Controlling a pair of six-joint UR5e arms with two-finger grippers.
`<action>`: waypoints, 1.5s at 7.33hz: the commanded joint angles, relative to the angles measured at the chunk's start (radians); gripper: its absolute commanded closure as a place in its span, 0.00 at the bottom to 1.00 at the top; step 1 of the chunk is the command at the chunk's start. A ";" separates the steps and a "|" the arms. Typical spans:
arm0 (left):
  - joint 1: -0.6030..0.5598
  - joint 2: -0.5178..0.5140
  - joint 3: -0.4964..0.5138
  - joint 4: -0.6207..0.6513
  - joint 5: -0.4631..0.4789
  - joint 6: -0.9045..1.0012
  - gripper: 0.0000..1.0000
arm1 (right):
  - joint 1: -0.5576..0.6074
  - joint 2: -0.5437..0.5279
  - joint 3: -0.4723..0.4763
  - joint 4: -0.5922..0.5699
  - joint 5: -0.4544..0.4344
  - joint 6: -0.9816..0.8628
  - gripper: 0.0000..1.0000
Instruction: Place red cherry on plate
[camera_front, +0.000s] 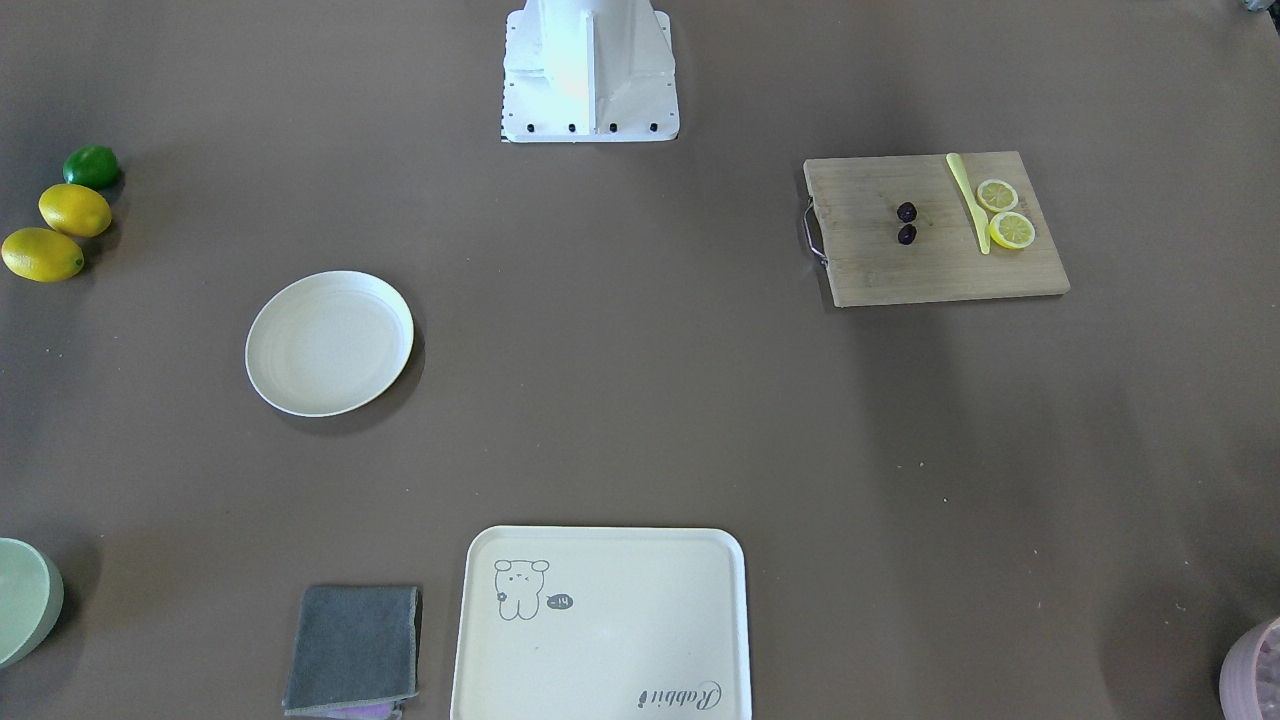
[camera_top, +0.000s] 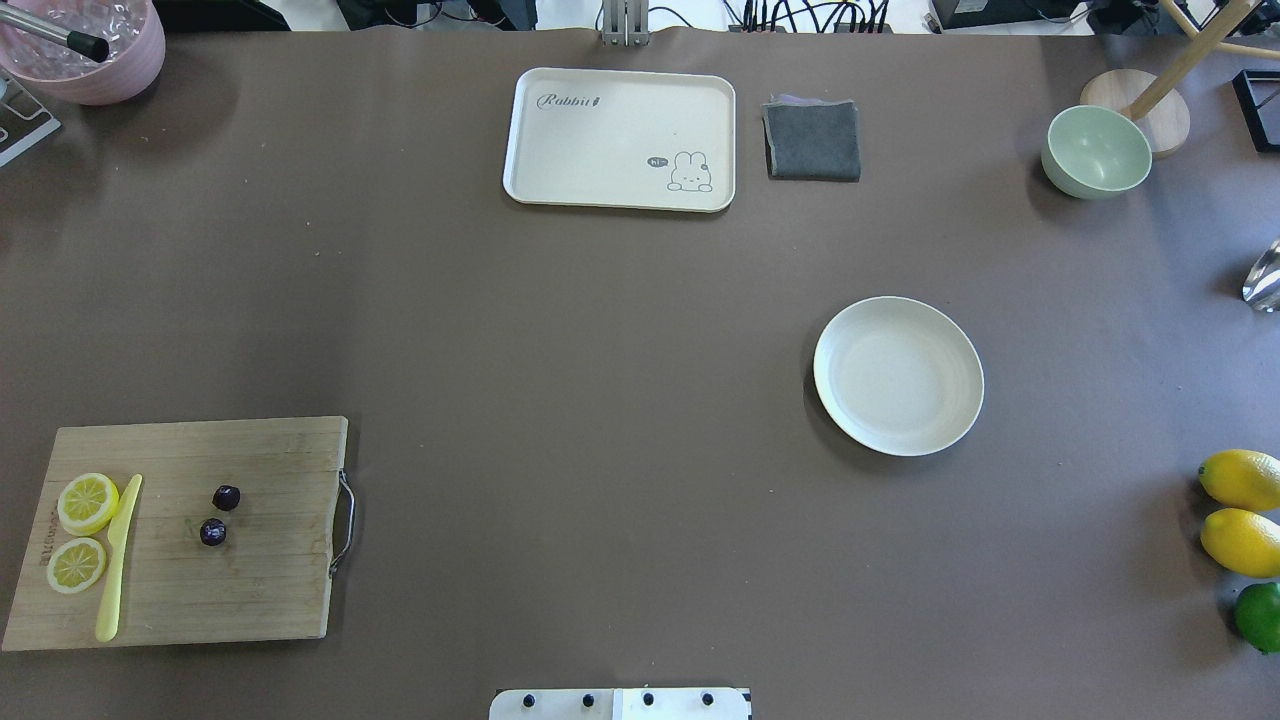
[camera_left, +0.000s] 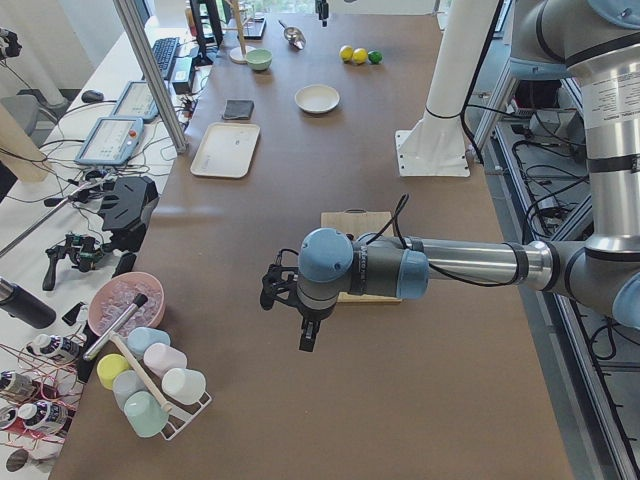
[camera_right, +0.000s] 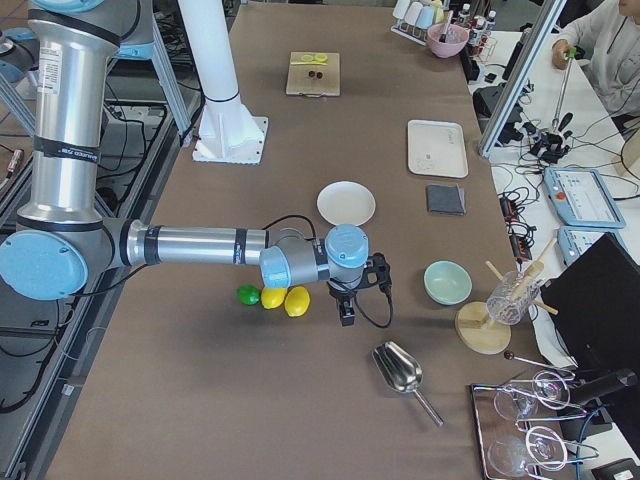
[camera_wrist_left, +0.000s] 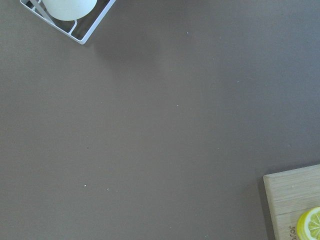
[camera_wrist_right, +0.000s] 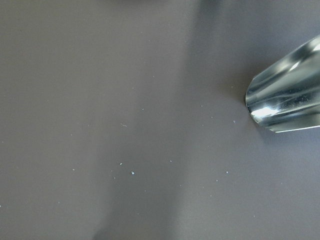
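The red cherry (camera_front: 906, 212), two tiny dark fruits, lies on a wooden cutting board (camera_front: 930, 265) on the robot's left side; the overhead view shows the cherry (camera_top: 226, 497) near the board's middle. The cream plate (camera_top: 898, 376) sits bare on the robot's right half, far from the board, and appears too in the front view (camera_front: 329, 343). My left gripper (camera_left: 308, 335) hangs beyond the board's outer end, seen only in the left side view. My right gripper (camera_right: 347, 312) hovers by the lemons, seen in both side views. Whether either is open, I cannot tell.
On the board lie two lemon slices (camera_top: 87, 502) and a yellow knife (camera_top: 118, 560). Two lemons (camera_top: 1242, 478) and a lime (camera_top: 1260, 615) sit at the right edge, with a metal scoop (camera_right: 400, 370) near them. A rabbit tray (camera_top: 620, 138), grey cloth (camera_top: 812, 140) and green bowl (camera_top: 1096, 150) line the far side.
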 joint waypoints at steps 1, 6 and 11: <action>0.014 -0.028 0.006 0.002 -0.003 -0.006 0.02 | 0.056 -0.008 0.030 0.045 0.032 -0.006 0.00; 0.047 -0.065 -0.001 -0.010 0.002 -0.079 0.02 | 0.033 -0.030 0.051 0.165 0.037 0.125 0.01; 0.101 -0.037 -0.018 -0.136 -0.003 -0.165 0.03 | -0.347 0.223 0.090 0.166 -0.050 0.590 0.02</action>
